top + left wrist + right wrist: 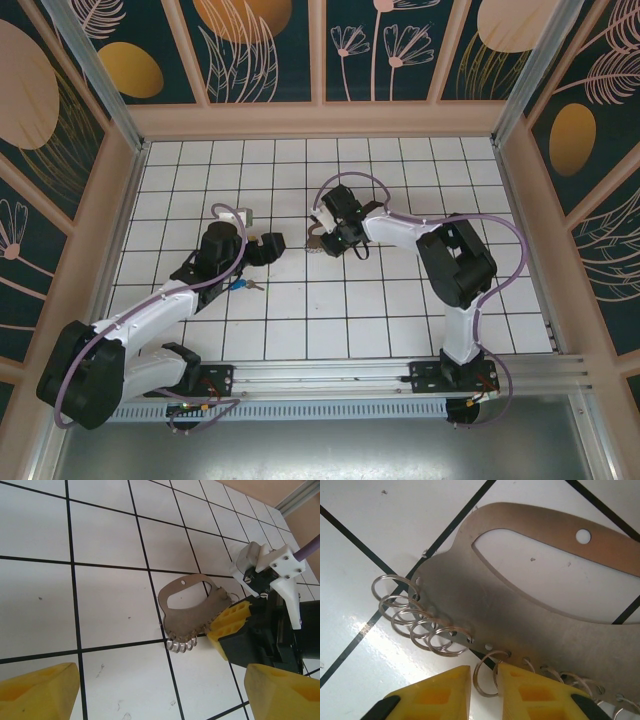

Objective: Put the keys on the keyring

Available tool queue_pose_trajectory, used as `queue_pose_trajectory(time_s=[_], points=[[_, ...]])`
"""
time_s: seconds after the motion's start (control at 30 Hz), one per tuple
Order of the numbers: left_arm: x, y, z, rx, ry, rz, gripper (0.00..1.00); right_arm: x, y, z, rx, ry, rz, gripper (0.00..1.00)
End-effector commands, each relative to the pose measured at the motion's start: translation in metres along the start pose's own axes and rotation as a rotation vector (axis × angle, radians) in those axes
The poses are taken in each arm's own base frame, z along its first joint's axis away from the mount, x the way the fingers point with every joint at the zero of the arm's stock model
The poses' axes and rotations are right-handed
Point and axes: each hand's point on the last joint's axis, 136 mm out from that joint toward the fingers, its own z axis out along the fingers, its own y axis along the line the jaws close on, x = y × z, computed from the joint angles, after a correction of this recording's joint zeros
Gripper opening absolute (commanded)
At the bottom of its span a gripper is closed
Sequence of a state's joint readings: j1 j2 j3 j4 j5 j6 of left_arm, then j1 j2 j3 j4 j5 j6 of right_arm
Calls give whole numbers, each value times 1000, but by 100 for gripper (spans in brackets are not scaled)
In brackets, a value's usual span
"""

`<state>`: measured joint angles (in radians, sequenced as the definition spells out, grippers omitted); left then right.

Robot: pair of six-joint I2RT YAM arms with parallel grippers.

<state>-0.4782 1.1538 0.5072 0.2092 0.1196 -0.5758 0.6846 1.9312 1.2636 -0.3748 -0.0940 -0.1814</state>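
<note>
The keyring is a flat grey-brown metal plate with a handle cutout and several wire rings along one edge. It lies on the white tiles. My right gripper sits at that edge, its yellow jaws a narrow gap apart with one ring loose between them. In the left wrist view the plate and its rings lie ahead, and the right gripper's yellow finger rests on the edge. My left gripper hangs wide open over bare tile, just left of the plate. The keys, blue-headed, lie on the floor beside the left arm.
The white tiled floor is boxed in by dark plant-patterned walls with beige frames. An aluminium rail carrying both arm bases runs along the near edge. The right arm's elbow stands over the right-middle tiles.
</note>
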Motion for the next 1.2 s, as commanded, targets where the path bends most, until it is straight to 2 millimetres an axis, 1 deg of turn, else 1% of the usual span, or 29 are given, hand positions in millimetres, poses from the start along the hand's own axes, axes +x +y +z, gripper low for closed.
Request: queue_pose_trajectory(time_s=[0.0, 0.13, 0.37, 0.73, 0.93, 1.03, 1.17], points=[[-9, -8, -2, 12, -16, 31, 85, -5, 1, -6, 20, 7, -25, 27], [-8, -6, 0, 7, -11, 34, 86, -7, 4, -7, 15, 6, -34, 33], [-9, -6, -3, 3, -17, 42, 87, -4, -2, 0, 49, 24, -36, 32], [-11, -7, -5, 1, -21, 54, 87, -2, -8, 3, 79, 37, -41, 14], [-14, -8, -8, -4, -31, 63, 87, -1, -11, 3, 85, 40, -39, 10], [-15, -8, -9, -7, -31, 68, 87, -1, -13, 1, 91, 38, -38, 6], [-16, -8, -10, -11, -34, 73, 87, -2, -15, -1, 93, 33, -37, 6]])
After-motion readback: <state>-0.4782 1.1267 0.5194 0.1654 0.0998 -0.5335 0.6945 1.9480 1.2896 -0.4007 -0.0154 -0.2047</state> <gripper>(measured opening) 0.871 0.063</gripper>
